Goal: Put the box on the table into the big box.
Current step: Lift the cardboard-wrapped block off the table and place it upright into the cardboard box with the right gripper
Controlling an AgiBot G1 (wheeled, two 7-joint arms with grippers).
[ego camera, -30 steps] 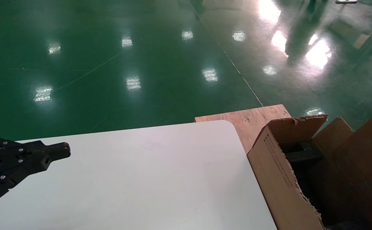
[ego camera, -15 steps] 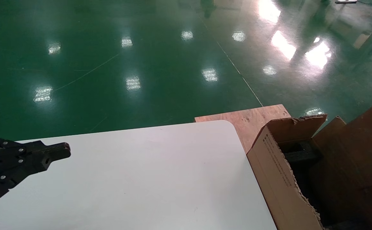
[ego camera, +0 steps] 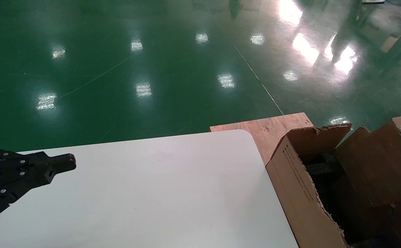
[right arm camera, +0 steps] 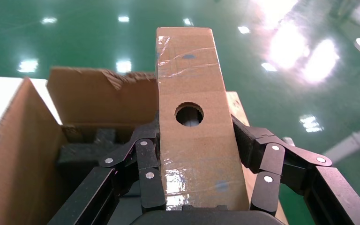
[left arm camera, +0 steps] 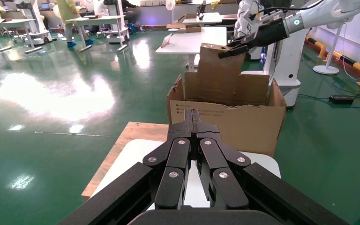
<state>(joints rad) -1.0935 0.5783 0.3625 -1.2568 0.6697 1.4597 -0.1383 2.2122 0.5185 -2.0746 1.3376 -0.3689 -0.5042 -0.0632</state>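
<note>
The right gripper [right arm camera: 199, 187] clamps the small flat brown cardboard box [right arm camera: 193, 117] over the large torn-rimmed brown carton [ego camera: 300, 186]; lower it clear of the flaps before releasing. The left gripper [ego camera: 60, 164] rests closed, left, over the white table [ego camera: 159, 193].

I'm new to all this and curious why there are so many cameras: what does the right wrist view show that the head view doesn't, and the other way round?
Of the two, only the right wrist view shows the right gripper clamped on the box, round hole facing the camera. Of the two, only the head view shows the left gripper, shut above the white table's left end. Both show the big box with its torn rim and black foam inside, plus the box held over it.
</note>
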